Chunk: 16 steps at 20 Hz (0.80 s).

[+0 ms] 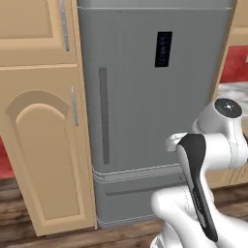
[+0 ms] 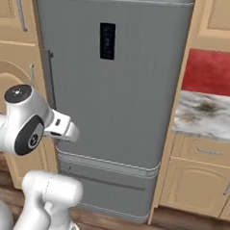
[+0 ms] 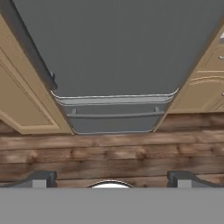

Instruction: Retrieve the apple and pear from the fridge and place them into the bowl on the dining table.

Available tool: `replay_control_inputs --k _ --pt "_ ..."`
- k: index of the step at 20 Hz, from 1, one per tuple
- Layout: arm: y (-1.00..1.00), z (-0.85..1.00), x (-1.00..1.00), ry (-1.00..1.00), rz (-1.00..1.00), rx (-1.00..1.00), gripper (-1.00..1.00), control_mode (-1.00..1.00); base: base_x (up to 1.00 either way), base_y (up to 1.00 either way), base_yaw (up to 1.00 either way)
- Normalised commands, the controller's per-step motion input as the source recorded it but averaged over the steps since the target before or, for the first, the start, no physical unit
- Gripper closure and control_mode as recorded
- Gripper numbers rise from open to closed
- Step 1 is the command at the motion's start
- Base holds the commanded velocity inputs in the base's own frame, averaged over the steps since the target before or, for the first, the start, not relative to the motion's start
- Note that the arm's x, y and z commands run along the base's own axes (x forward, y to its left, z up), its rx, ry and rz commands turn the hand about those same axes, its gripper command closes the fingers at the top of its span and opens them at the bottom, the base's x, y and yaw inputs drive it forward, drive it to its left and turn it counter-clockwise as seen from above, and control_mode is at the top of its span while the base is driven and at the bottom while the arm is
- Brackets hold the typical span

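Note:
The tall grey fridge (image 1: 145, 97) (image 2: 113, 88) (image 3: 118, 48) stands straight ahead with its door shut. Its long dark handle (image 1: 103, 116) (image 2: 50, 79) (image 3: 30, 48) runs down the door's left side, and the grey drawer (image 1: 140, 193) (image 2: 108, 184) (image 3: 113, 116) below is shut too. The apple and pear are hidden, and the bowl and dining table are out of view. My arm is folded up in front of the fridge, clear of the door. In the hand view my gripper (image 3: 111, 177) is open and empty, its fingertips (image 3: 41, 177) far apart, looking down at the fridge's lower part and the floor.
A tan wooden cabinet (image 1: 43, 145) with an arched door flanks the fridge on the left. To its right is a marble-topped counter (image 2: 208, 115) over tan cupboards (image 2: 199, 185), with a red wall panel (image 2: 213, 72) above. Wooden floor (image 3: 109, 153) lies between me and the fridge.

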Motion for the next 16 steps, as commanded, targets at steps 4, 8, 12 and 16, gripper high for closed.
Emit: replay_control_inputs --k 4,8,12,16 --pt "0.0 0.0 0.0 0.0 0.0 0.0 -1.0 1.0 -0.07 0.58 0.0" --pt "0.0 0.0 0.0 0.0 0.0 0.0 -1.0 1.0 -0.13 0.66 0.0" --pt "0.0 0.0 0.0 0.0 0.0 0.0 -1.0 1.0 -0.26 0.62 0.0" --pt "0.0 0.0 0.0 0.0 0.0 0.0 -1.0 1.0 -0.42 0.38 0.0"
